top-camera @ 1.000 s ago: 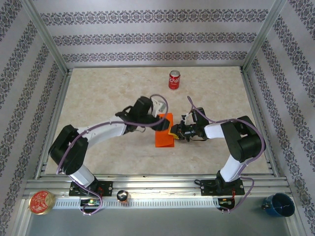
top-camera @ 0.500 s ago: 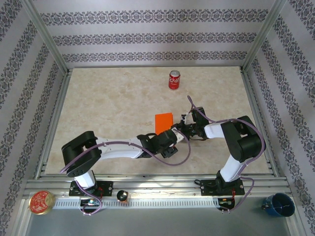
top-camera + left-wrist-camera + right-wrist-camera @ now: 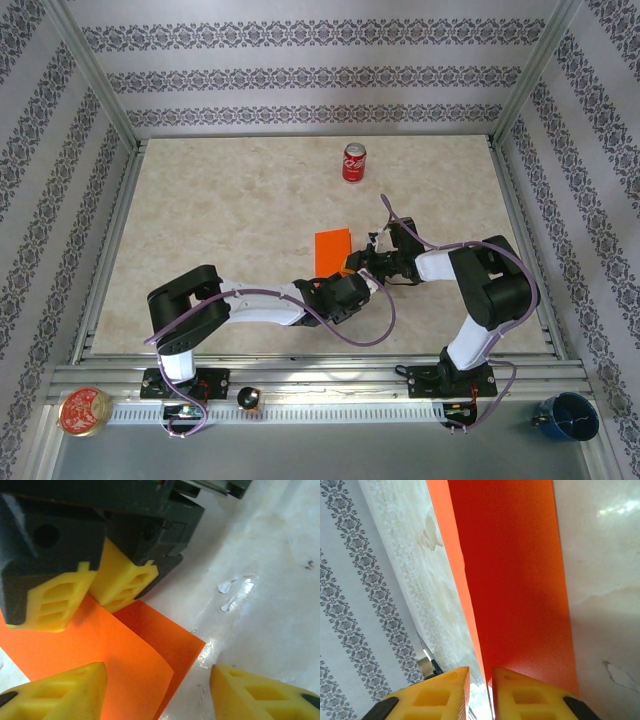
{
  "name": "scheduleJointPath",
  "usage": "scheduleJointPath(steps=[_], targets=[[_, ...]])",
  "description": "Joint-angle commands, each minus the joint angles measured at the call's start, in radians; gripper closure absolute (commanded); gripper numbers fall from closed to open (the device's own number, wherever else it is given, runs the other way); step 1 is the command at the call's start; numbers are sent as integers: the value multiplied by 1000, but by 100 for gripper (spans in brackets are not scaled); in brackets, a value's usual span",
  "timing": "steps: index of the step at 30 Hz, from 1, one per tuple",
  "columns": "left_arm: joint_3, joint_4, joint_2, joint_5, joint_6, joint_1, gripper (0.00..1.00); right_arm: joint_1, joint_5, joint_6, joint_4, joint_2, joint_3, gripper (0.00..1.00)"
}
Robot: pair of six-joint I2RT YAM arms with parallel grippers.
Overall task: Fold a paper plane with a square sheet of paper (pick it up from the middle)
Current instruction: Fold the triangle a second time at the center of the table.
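Observation:
The square sheet of paper [image 3: 332, 246] is bright orange and lies folded double at the middle of the table [image 3: 220, 220]. Its two layers [image 3: 145, 650] show at the near corner. My right gripper [image 3: 358, 263] is slightly open at the sheet's right edge [image 3: 510, 570], the yellow fingertips [image 3: 530, 697] apart low in the right wrist view. My left gripper [image 3: 350, 288] sits at the sheet's near end, covering it from above. It is open [image 3: 157, 695], with the paper's corner between its fingertips [image 3: 260, 695]. The right gripper's fingers [image 3: 122, 582] show just beyond, on the paper.
A red soda can [image 3: 354, 162] stands upright at the back centre. Aluminium frame rails [image 3: 520, 240] edge the table. Off the table at the front are a round tin [image 3: 85, 411] on the left and a blue cup [image 3: 565, 415] on the right.
My left arm has swung from the paper's far left side round to its near end and now covers that end. The right gripper has stayed in place.

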Motion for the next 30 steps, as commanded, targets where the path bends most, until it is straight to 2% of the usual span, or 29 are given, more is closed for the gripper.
scheduleJointPath(steps=[1, 8, 10, 17, 23, 27, 30], targets=[[28, 2, 8, -54, 15, -4, 51, -13, -17, 10, 20, 13, 17, 79], [28, 1, 8, -51, 21, -4, 70, -13, -15, 9, 20, 13, 14, 79], [24, 4, 3, -55, 12, -4, 79, -15, -14, 9, 19, 10, 12, 79], [22, 5, -10, -43, -11, 4, 100, -29, -4, 5, 14, -8, -1, 78], [7, 15, -44, 30, -49, 31, 100, -51, 22, -18, -32, -53, -13, 76], [-22, 42, -98, 195, -127, 92, 100, -78, 107, -60, -125, -134, -35, 69], [-62, 92, -142, 328, -199, 152, 100, -89, 230, -97, -184, -238, -77, 67]])
